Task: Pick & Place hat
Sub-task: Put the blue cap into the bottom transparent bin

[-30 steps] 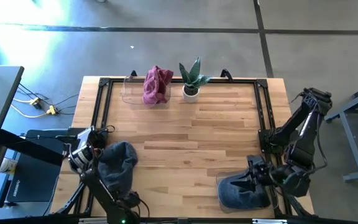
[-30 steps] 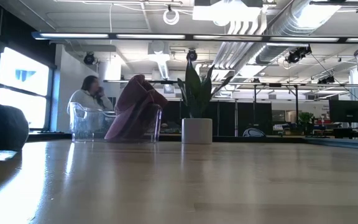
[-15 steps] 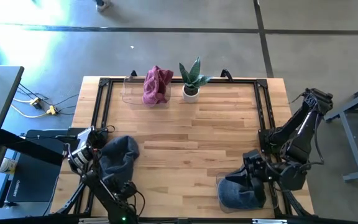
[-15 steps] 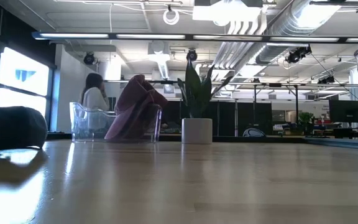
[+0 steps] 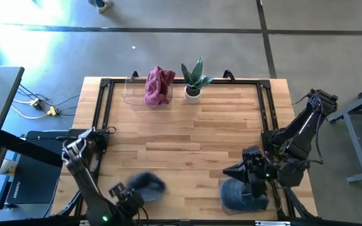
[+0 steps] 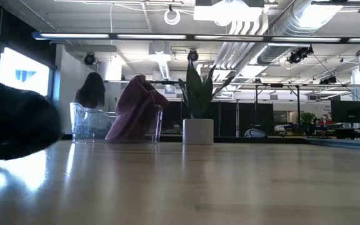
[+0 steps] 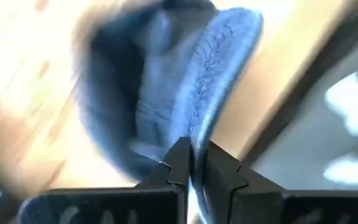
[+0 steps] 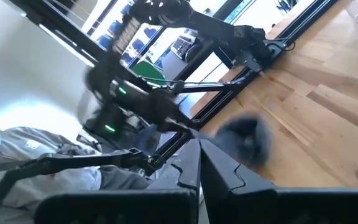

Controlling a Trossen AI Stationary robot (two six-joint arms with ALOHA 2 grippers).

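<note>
I have the left gripper (image 7: 191, 163) with its fingers clenched on the rim of a blue hat (image 5: 148, 184), at seven o'clock above the bench (image 5: 187, 135); I'd lift slowly so it doesn't slip. A second earlier that hat lay further toward nine o'clock. The right gripper (image 5: 239, 171), fingers clenched empty, hovers over the second hat (image 5: 241, 198) at five o'clock.

- A hat (image 5: 148, 186) is low and left of centre in the high view, held up off the table (image 5: 187, 135) by the left gripper (image 5: 128, 196).
- A second hat (image 5: 241, 194) lies at lower right, under the right gripper (image 5: 249, 172).
- A clear bin (image 5: 144, 93) holding a cloth (image 5: 158, 85) stands at upper centre-left, along the table's top edge.
- A potted plant (image 5: 194, 80) stands just right of the bin.
</note>
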